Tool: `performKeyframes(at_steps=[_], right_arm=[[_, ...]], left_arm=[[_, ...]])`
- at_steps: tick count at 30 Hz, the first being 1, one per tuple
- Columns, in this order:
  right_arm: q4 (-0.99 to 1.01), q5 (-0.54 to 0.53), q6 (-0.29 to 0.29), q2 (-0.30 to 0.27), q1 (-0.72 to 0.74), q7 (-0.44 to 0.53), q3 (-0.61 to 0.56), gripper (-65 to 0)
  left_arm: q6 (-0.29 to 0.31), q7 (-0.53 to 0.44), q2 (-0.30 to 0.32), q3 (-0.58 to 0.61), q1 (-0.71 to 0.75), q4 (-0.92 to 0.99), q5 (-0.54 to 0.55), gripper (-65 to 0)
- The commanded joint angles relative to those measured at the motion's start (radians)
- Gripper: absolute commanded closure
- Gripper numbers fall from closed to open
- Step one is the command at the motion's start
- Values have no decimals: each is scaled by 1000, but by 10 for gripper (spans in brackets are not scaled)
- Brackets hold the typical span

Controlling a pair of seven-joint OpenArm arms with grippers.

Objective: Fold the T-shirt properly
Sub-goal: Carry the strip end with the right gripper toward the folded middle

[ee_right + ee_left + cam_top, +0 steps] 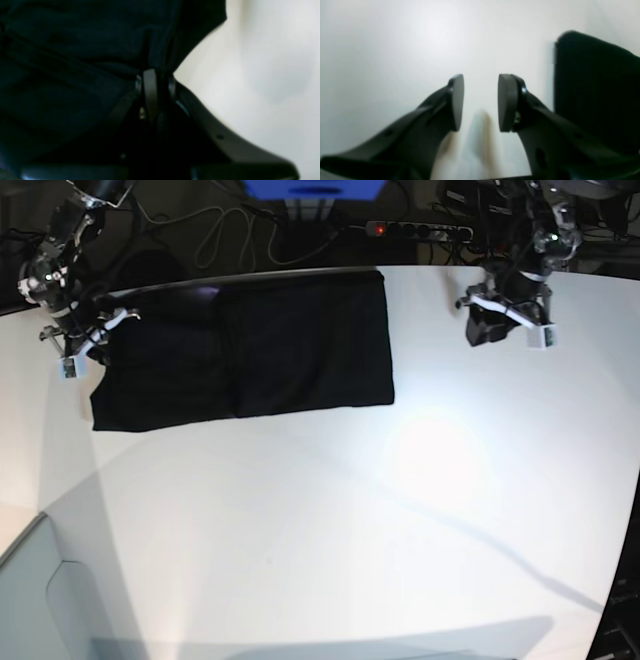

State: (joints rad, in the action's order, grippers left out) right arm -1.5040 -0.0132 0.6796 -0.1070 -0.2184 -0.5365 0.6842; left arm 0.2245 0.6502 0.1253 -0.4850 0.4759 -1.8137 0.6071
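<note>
White tabletop (330, 510) fills most of the base view, with cables and a power strip (420, 228) along its dark far edge. My T-shirt (250, 350) lies flat near that edge as a black rectangle, plain side up, partly folded by the look of it. My right gripper (155, 82) sits at the shirt's outer end, jaws pinched together on a bunched edge of the cloth. My left gripper (481, 102) hangs over bare table, well apart from the shirt's other end, pads parted with nothing between them. The risk, as I judge it, is one-sided pulling: lifting with only one arm could drag the whole shirt, skew the fold, or catch just one layer and let the rest slip.
</note>
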Motion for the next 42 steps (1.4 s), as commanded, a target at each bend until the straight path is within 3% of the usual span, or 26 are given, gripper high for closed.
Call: performKeyframes(at_steps=[1,11,20,28,34,42], right_arm=[[-39,2,19,-1,-3,11,4,-1],[-366,6,19,115,-69,11,-10,-1],[-603,3,19,128,-204,13,-280,-1],[-605,8,19,128,-210,13,-564,-2],[-531,8,19,122,-125,11,-772,-2],[-289,8,19,123,1,16,-883,-3]], left_arm=[[2,-20,9,12,4,-18,15,-218],[-1,-22,7,207,-38,15,14,-217],[-3,-23,7,289,-121,167,14,-216],[-3,-27,7,331,-134,167,14,-216],[-3,-22,7,332,-134,167,14,-216],[-3,-22,9,326,-130,167,14,-216]])
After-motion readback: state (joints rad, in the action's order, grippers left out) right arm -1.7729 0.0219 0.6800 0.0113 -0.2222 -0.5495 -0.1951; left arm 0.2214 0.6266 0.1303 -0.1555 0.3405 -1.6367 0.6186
